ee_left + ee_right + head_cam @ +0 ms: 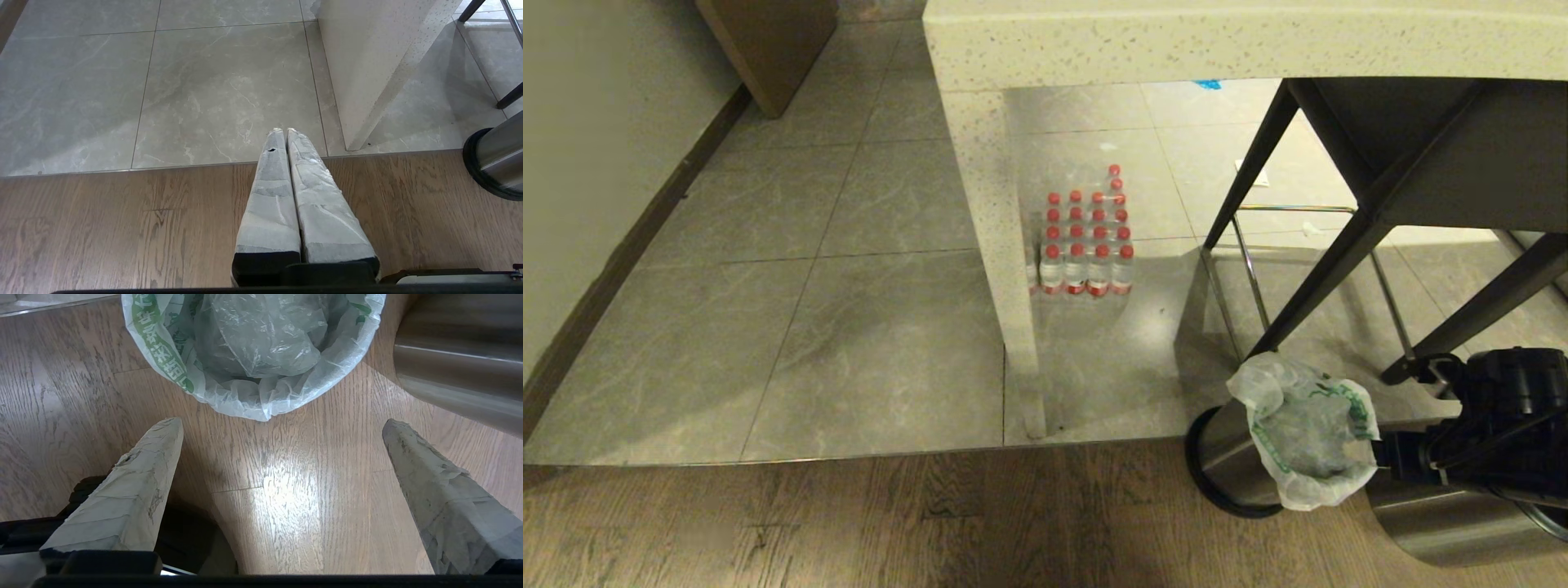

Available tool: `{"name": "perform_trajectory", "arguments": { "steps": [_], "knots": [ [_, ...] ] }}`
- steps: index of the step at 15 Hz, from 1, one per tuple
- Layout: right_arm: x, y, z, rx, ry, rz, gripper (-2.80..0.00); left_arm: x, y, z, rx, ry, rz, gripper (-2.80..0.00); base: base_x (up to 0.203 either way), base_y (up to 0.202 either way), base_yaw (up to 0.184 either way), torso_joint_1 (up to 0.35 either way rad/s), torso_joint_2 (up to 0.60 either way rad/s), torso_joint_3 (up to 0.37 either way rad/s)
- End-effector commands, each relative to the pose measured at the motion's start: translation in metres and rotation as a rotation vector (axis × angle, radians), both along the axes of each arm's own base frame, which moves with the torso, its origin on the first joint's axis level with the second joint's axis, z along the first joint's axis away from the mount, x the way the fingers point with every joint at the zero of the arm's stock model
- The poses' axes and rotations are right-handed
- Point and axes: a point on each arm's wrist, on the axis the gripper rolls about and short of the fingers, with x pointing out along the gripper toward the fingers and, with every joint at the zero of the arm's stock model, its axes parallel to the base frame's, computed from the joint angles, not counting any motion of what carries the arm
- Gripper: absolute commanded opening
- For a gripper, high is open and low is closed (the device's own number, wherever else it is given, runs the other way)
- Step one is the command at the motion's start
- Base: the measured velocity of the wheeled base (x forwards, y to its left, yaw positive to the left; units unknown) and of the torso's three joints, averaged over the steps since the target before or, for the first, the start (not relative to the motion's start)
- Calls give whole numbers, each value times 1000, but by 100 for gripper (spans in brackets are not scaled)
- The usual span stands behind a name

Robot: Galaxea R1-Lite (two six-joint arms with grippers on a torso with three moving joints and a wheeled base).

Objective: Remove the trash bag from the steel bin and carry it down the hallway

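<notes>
steel bin (1227, 457) on wood floor, mostly hidden by trash bag (1307, 429) draped over its rim | right gripper (282, 424) beside bag, jaws spread, empty | left gripper (282, 132) jaws clenched, empty, over floor

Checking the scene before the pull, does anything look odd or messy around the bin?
Little stands out. The trash bag sits crumpled and lopsided over the steel bin, bunched higher on the far side. The right gripper, jaws open, hovers just short of it; the left gripper is shut, away over the floor.
</notes>
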Motion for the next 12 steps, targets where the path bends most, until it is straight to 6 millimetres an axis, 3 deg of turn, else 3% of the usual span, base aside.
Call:
{"name": "perform_trajectory", "arguments": {
  "steps": [1, 12],
  "knots": [
    [-276, 41, 14, 13, -752, 77, 0, 0, 0, 0, -1, 1, 0, -280, 0, 0, 0, 0, 0, 0],
    [-277, 41, 14, 13, -753, 77, 0, 0, 0, 0, 0, 0, 1, -280, 0, 0, 0, 0, 0, 0]
  ]
}}
